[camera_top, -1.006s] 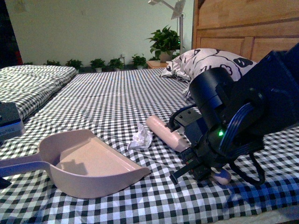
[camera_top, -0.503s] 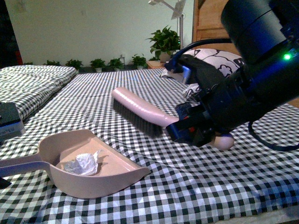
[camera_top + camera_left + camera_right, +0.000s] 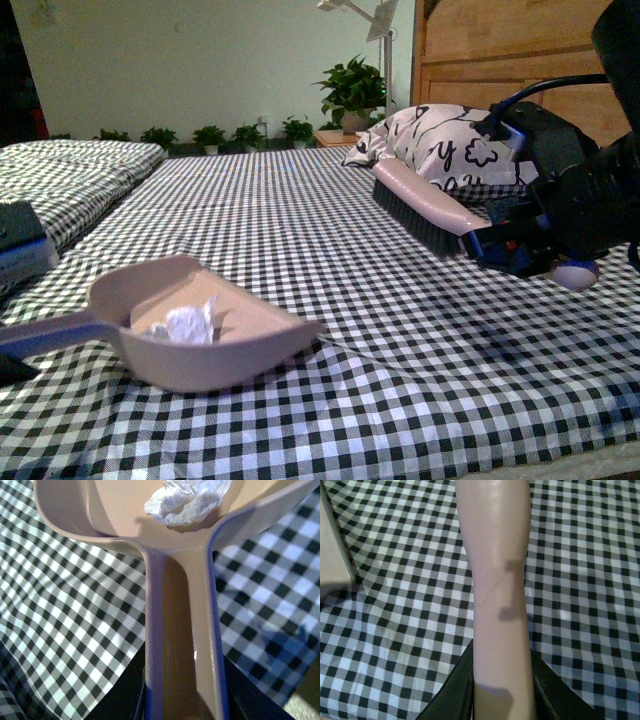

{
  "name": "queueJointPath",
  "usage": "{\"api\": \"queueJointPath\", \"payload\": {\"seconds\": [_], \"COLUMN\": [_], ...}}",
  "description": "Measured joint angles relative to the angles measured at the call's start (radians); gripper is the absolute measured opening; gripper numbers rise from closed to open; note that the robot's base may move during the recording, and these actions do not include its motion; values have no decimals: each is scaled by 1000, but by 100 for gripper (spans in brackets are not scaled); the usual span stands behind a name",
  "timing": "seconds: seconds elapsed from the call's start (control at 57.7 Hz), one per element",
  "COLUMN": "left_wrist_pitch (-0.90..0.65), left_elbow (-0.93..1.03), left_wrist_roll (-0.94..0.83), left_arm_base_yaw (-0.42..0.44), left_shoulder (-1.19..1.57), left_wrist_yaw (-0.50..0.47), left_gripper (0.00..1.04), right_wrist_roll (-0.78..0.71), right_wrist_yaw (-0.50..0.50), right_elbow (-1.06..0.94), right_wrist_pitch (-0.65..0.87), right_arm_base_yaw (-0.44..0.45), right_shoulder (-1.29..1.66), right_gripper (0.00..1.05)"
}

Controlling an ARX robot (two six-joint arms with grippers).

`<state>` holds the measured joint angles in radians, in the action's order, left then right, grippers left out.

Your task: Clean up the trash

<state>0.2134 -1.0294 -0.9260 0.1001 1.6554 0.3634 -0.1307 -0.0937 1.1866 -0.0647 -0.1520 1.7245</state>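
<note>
With the trash (image 3: 188, 323) lying in the dustpan (image 3: 262, 345), both jaws clamped on dustpan handle and brush (image 3: 425, 205), emptying it comes next.

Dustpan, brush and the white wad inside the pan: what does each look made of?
Dustpan: looks like smooth moulded plastic, beige-pink, with a soft sheen along the handle channel in the left wrist view. Brush: the same glossy pinkish plastic back, with dark bristles underneath, fibre unclear. Wad: thin crumpled tissue paper, judging by fine creases and matte white folds.
</note>
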Motion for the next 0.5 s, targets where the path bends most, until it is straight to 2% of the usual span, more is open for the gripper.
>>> {"api": "queueJointPath", "payload": {"seconds": [0.243, 0.503], "left_wrist_pitch": [-61, -204], "left_elbow": [0, 15], "left_wrist_roll": [165, 307], "left_arm_base_yaw": [0, 5], "left_shoulder": [-67, -197], "left_wrist_yaw": [18, -84], "left_gripper": [27, 27], "right_wrist_roll": [9, 38], "right_wrist_yaw": [-16, -4], "right_elbow": [-43, -75], "right_wrist_pitch": [4, 31], "right_arm_base_yaw": [72, 161], "right_shoulder": [-95, -235], "right_gripper": [20, 20]}}
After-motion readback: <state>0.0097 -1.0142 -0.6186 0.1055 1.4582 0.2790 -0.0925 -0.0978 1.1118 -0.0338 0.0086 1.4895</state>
